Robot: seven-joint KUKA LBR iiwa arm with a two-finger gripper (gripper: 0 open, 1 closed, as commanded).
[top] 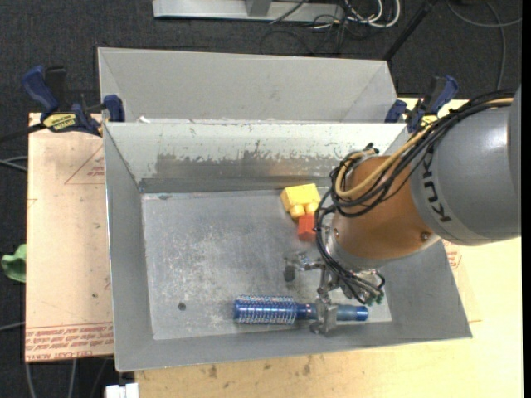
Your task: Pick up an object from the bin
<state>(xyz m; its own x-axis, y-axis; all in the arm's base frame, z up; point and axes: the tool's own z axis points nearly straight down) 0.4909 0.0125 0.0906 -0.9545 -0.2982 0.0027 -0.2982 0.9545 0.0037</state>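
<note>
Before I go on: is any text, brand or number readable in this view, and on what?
"KUK": dark letters running sideways on the robot's grey arm link; cables cover the rest of the word.
Blue brush, yellow block, orange block: no lettering to be seen on any of them.
Bin: scuffed bare metal, no readable marks.

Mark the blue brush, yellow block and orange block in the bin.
Blue brush (265, 312): camera view, middle of its bristled head.
Yellow block (299, 197): camera view, its top face.
Orange block (307, 225): camera view, its visible face just below the yellow one.
</note>
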